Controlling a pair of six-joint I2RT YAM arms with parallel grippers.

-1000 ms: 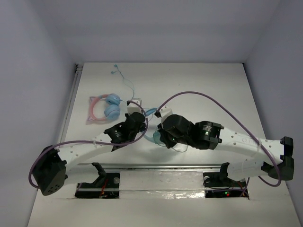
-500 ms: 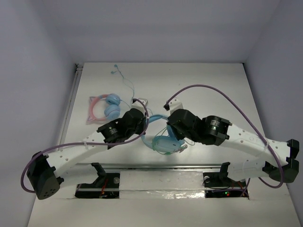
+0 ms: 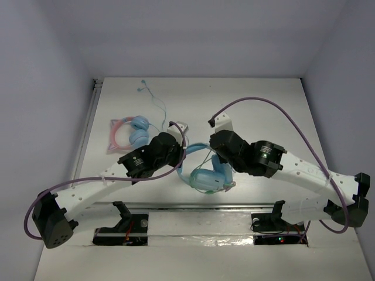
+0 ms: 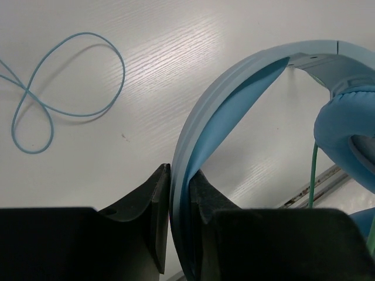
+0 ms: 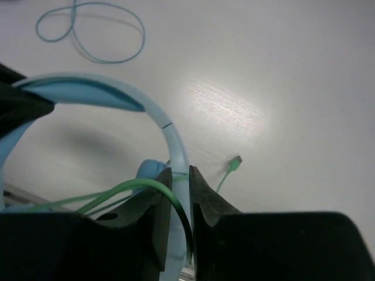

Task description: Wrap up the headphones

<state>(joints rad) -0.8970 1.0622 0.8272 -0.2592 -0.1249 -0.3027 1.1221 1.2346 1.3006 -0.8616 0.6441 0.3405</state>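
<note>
Light-blue headphones (image 3: 206,175) near the middle of the counter (image 3: 263,111), toward its near edge, between the two arms. Earcups low and close to the near rail, headband (image 4: 234,82) arching toward the far side and, as it seems, raised off the surface.

Clamped at the left part of the headband by the left end effector (image 4: 180,175): jaws narrow, one on each face of the band, touching it. Probably held this way to keep the headphones steady while the other arm works with the cable.

On the right part of the band, the right end effector (image 5: 179,175), also narrow, with the band and a turn of the green cable (image 5: 135,187) in the gap (impossible to tell whether pressing the band, pinching the cable, or gripping nothing).

A few green strands running by the earcups, so wrapping judged as partly done. Green plug (image 5: 234,162) lying free on the counter near the band, so some length left to wind.

Well apart, at the far left: smaller pink-banded headphones (image 3: 130,133), with a thin blue cable (image 4: 64,88) in loose loops nearby, not part of the job.

Next move, as a judgement: needs a firm hold on the loose green end and a path around the band without dragging it out of the left jaws. Risk: slack turns slipping off.
</note>
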